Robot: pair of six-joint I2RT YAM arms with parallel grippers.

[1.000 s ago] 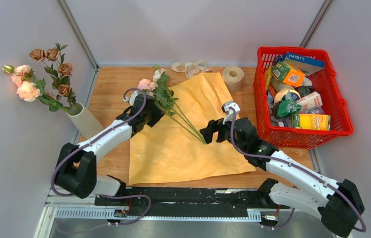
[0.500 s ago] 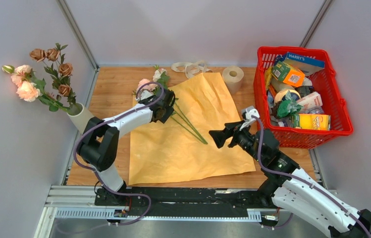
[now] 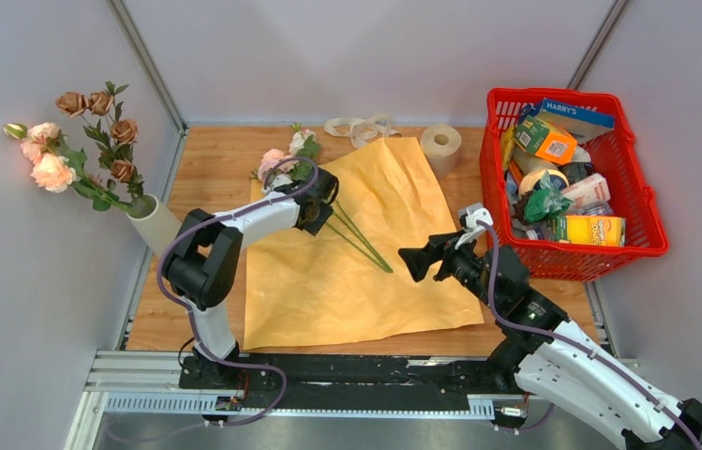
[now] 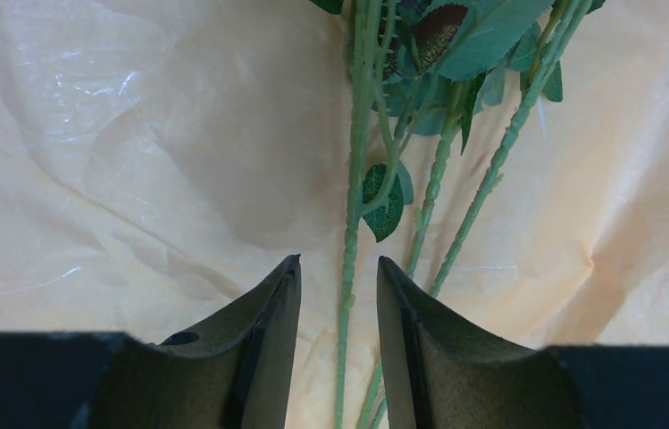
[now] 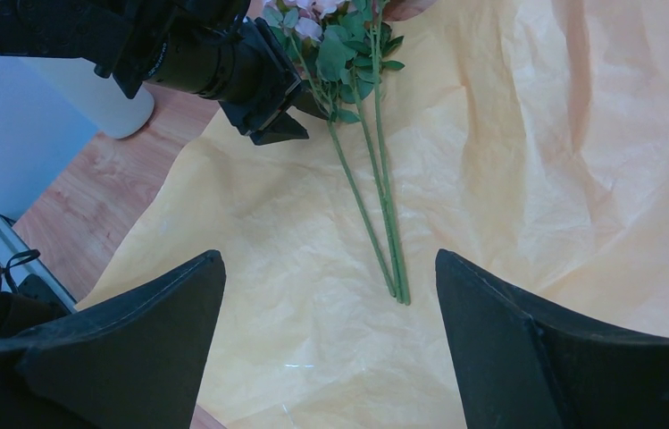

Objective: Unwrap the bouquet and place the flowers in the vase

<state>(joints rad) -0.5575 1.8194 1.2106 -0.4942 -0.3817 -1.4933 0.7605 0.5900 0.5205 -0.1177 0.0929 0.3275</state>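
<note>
Three loose flowers lie on the unfolded orange-tan paper, with their green stems pointing toward the near right. My left gripper is over the stems just below the leaves. In the left wrist view it is open, and one stem runs between the jaws without touching them. My right gripper hovers wide open and empty to the right of the stem ends. At the left edge, the beige vase holds several pink and brown roses.
A beige ribbon and a toilet paper roll lie at the back of the wooden table. A red basket full of groceries stands at the right. Grey walls close in on both sides.
My left arm has moved onto the stems near the leaves and its jaws have narrowed around one stem. My right arm has drawn back to the right, away from the stem ends.
</note>
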